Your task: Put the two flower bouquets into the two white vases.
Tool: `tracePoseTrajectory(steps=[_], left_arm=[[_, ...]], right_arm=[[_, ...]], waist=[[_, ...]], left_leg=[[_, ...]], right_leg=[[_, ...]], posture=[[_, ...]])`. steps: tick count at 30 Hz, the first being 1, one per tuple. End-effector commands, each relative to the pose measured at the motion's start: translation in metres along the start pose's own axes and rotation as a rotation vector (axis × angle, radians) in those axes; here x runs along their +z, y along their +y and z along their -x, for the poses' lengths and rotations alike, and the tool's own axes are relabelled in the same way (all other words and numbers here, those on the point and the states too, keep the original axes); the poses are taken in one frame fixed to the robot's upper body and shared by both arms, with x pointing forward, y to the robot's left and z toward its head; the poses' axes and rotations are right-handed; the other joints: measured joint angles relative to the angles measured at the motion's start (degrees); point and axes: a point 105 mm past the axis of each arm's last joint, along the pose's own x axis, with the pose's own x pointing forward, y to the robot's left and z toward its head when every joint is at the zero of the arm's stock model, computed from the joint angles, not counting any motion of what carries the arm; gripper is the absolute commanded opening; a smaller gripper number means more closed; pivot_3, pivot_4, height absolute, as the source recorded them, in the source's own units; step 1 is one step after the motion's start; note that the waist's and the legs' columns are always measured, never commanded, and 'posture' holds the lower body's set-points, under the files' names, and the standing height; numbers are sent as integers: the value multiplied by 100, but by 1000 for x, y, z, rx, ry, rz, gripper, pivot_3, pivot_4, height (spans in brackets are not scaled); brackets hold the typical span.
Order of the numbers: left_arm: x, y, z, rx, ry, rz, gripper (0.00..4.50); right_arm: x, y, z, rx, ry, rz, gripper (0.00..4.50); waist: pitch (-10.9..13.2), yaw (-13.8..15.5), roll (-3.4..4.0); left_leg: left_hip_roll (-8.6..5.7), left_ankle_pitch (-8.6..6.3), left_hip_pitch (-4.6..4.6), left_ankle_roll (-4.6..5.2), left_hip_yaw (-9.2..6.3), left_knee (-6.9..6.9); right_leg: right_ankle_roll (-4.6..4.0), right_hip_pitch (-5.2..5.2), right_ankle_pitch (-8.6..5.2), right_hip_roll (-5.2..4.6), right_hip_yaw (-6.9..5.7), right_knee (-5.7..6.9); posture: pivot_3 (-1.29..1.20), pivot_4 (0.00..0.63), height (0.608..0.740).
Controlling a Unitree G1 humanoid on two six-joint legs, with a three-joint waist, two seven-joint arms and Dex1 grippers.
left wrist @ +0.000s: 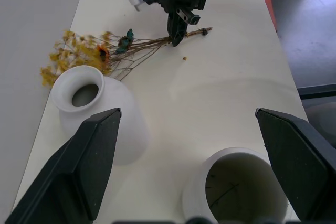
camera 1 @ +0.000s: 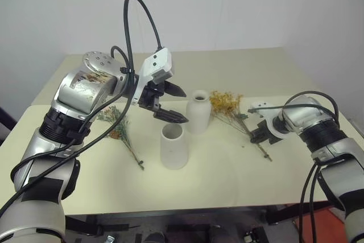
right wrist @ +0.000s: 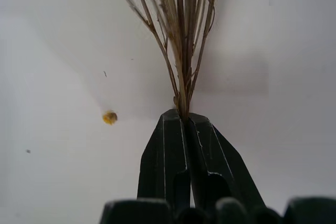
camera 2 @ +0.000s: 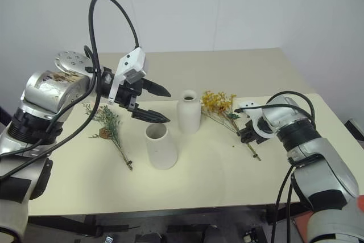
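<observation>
The mustard-yellow bouquet (camera 1: 226,103) lies on the table right of the bottle-shaped white vase (camera 1: 198,112), its brown stems (right wrist: 181,51) running toward my right gripper (camera 1: 257,136). That gripper is shut on the stem ends, down at the tabletop. The wide-mouthed white vase (camera 1: 173,147) stands in front of the bottle vase. My left gripper (camera 1: 181,104) hangs open just above and behind the wide vase, holding nothing. The grey-green bouquet (camera 1: 118,122) lies flat on the table to the left of both vases.
The cream table (camera 1: 227,186) has bare room in front of the vases and behind them. A small yellow crumb (right wrist: 109,117) lies beside the held stems. A white wall stands behind the table.
</observation>
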Motion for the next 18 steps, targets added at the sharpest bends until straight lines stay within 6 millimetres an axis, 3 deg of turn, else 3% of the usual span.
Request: tracePoseTrajectory(steps=[1,5,7,9,11,18], left_arm=[[5,2,11,39,-20,-22,4500],[1,2,16,51,-19,-14,4500],[-2,4,18,62,-6,-15,4500],[-4,6,19,77,-1,-10,4500],[-5,8,20,89,-3,-5,4500],[-5,25,20,233,-18,93,4500]], right_arm=[[30,-13,37,13,-185,-233,38],[69,-36,75,-93,-552,-382,38],[95,-26,100,-38,-862,-287,38],[105,-14,116,-41,-1056,-207,38],[107,-6,117,-54,-1110,-162,38],[143,49,140,270,-1359,-194,38]], waist=[[0,4,0],[0,17,0],[-1,24,-2],[-2,13,-2],[-2,-2,-2],[-2,-123,0]], left_leg=[[0,0,-2,0,9,0],[3,0,-3,0,33,-9],[3,0,-3,0,35,-12],[4,-1,-1,2,39,-14],[2,-1,-1,3,48,-11],[3,-1,9,3,58,-7]], right_leg=[[0,-9,0,0,10,6],[-4,-25,2,3,39,24],[-4,-25,2,4,41,22],[-3,-21,2,5,43,22],[2,-22,4,5,55,25],[5,-22,8,8,70,32]], posture=[[0,150,740],[0,150,740],[0,150,740],[0,150,740],[0,150,740],[0,150,740]])
